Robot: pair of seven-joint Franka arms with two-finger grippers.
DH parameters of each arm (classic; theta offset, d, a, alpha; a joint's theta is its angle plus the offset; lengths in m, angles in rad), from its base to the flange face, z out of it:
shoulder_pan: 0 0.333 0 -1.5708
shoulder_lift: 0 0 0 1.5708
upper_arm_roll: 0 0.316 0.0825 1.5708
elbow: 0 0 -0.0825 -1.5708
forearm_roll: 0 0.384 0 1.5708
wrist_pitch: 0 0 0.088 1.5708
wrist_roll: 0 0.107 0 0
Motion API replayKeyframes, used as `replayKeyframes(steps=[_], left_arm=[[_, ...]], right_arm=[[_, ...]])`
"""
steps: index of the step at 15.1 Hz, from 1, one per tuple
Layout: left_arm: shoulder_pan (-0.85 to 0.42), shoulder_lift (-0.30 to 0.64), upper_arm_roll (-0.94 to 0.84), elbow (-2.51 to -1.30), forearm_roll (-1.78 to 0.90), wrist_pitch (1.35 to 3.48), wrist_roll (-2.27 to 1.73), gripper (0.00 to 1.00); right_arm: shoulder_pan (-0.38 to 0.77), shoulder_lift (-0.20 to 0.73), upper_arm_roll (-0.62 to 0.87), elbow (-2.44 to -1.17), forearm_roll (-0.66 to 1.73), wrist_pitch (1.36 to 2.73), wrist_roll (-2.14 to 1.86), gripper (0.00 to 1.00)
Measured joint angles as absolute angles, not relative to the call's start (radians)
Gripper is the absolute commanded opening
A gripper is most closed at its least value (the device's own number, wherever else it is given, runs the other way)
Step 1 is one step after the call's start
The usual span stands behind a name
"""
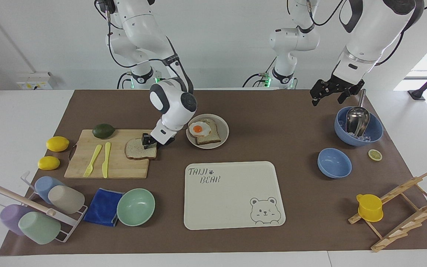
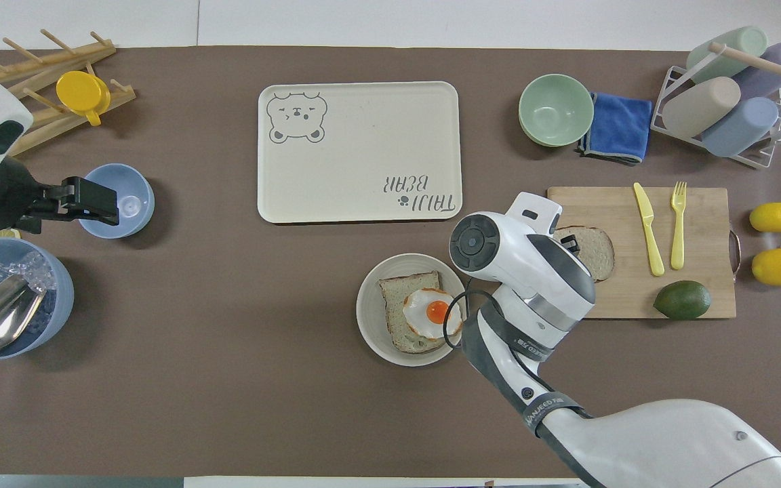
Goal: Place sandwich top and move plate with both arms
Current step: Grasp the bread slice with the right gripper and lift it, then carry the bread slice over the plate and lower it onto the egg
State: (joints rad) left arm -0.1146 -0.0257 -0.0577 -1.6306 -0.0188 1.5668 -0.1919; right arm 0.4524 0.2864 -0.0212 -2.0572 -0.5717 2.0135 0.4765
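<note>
The sandwich top [image 1: 135, 150] lies flat on the wooden cutting board [image 1: 121, 168], at the board's end nearest the plate; it also shows in the overhead view [image 2: 599, 245]. The plate [image 1: 224, 128] stands beside the board and bears a bread slice with a fried egg [image 1: 199, 129]; in the overhead view the plate [image 2: 370, 318] is partly covered by the arm. My right gripper [image 1: 155, 142] is down at the sandwich top's plate-side edge, tilted, fingers open, one fingertip [image 2: 570, 242] on the bread. My left gripper [image 1: 328, 97] waits, open, in the air over the small blue bowl.
A cream bear tray [image 1: 232, 193] lies farther from the robots than the plate. A mint bowl [image 1: 135, 206], blue cloth, cup rack, lemons, avocado [image 1: 103, 131], yellow knife and fork are at the right arm's end. Two blue bowls [image 1: 334, 162] and a wooden rack are at the left arm's end.
</note>
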Motion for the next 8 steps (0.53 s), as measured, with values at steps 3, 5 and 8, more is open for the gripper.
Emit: replayKeyframes(steps=[3, 5, 8], left_arm=[[-0.115, -0.026, -0.058, -1.631, -0.019, 1.567, -0.192, 1.0], [-0.115, -0.026, -0.058, -1.631, -0.019, 1.567, -0.192, 1.0], [-0.115, -0.026, -0.058, -1.631, -0.019, 1.567, -0.192, 1.0]], right_arm=[[0.471, 0.274, -0.015, -2.044, -0.572, 1.994, 0.48, 0.0], [0.517, 0.273, -0.009, -1.974, -0.548, 1.905, 0.484, 0.0], [0.623, 0.272, 0.01, -1.773, -0.417, 1.714, 0.485, 0.0]])
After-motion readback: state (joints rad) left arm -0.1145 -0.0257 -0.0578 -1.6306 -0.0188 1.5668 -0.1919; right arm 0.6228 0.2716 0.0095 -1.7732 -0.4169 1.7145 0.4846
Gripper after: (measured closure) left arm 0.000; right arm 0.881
